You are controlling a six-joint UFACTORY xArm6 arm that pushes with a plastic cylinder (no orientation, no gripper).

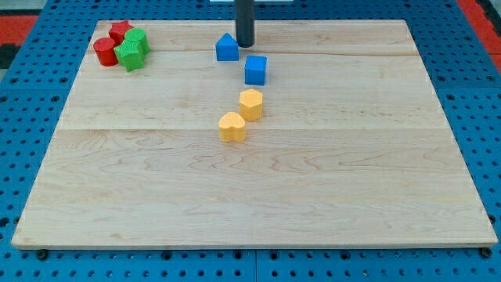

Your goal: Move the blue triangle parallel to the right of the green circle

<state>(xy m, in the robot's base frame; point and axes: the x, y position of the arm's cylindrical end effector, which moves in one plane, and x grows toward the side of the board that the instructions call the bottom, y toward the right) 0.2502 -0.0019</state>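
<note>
The dark rod came straight down from the view's top, upright, and my tip (245, 45) stood on the desk (250, 188) just beside the blue triangle (227, 48), on that block's right in the view; whether the two touched could not be told. There was no claw on this arm, only the rod, so nothing was grasped or released.

Taking the blue triangle as the landmark: it sat near the desk's top edge, a little left of centre. The blue cube (255, 70) lay just below and to its right, apart from it. Further below stood a yellow block (250, 103), and touching that one, lower and slightly left, a second yellow block (232, 126).

Well to the triangle's left, in the desk's top left corner, four blocks were bunched together: the green circle (138, 39) nearest the triangle, a green star-like block (130, 56) below it, a red block (120, 31) at the cluster's top, and a red cylinder (104, 51) farthest left.
</note>
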